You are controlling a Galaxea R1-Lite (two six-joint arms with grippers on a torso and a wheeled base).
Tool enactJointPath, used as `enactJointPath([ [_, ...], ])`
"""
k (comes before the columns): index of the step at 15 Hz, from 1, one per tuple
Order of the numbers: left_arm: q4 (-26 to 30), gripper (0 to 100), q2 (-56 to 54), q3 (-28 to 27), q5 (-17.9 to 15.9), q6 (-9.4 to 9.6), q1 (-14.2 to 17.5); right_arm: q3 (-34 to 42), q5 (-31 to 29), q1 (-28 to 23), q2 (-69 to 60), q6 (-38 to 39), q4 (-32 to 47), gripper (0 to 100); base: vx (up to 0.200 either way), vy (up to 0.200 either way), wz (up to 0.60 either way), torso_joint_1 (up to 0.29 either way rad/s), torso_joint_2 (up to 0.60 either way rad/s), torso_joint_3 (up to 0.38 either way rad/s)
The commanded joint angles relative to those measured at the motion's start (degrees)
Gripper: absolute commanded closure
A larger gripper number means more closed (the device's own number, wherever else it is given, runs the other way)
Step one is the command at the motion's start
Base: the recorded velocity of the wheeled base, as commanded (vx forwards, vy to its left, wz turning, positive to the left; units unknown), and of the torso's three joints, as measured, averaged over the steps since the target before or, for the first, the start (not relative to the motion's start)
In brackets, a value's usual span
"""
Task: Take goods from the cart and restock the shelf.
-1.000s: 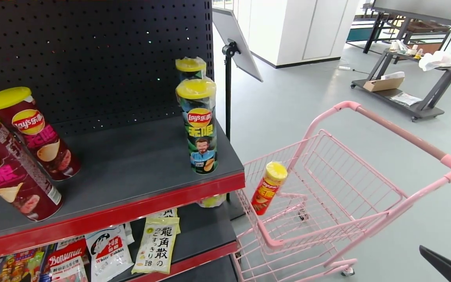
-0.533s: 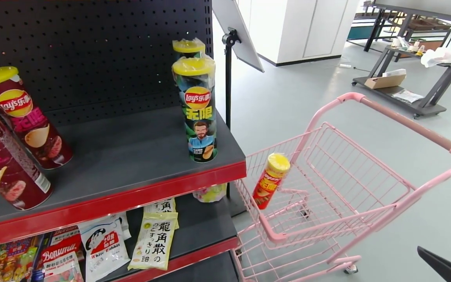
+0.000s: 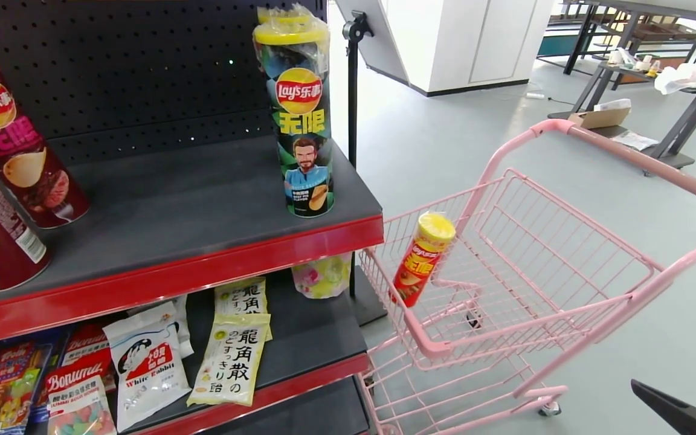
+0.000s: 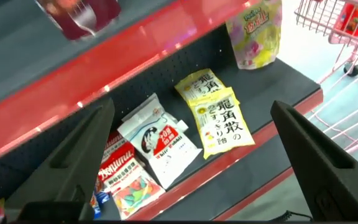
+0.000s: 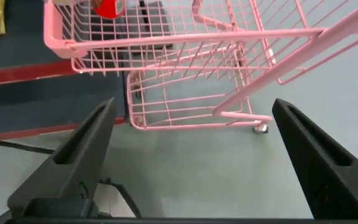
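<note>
Cart: the pink wire cart [image 3: 429, 348] stands in the right half of the head view, just beside the shelf's end.
Goods in cart: one red chip can [image 3: 422, 260] with a yellow lid leans, lid up, against the basket corner nearest the shelf.
Upper shelf [image 3: 203, 266]: a green chip can [image 3: 299, 121] stands upright near the right front edge with a second can [image 3: 281, 13] behind it; two maroon chip cans [image 3: 19, 139] stand at the far left.
Lower shelf: a yellow candy bag [image 3: 230, 362], a white sweets bag [image 3: 145, 368] and a pastel pouch [image 3: 322, 277].
Left gripper [image 4: 191, 162]: fingers spread wide, empty, facing the lower shelf's bags.
Right gripper [image 5: 191, 162]: fingers spread wide, empty, facing the cart's lower frame and the floor.
</note>
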Motion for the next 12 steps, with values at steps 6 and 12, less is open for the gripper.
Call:
enactJointPath([
  [6,3.03,0,-14.01,1.76,-0.34,-0.27,0.6,-15.4,1.86,6.63,26.16,5.94,-10.43,0,0.0,0.0,0.0,-0.011,0.04,0.025],
  [12,3.29,0,-14.1,2.29,-1.05,-5.99,0.78,-22.43,8.19,8.83,50.77,4.71,-31.26,0,0.0,0.0,0.0,0.0,0.0,0.0],
])
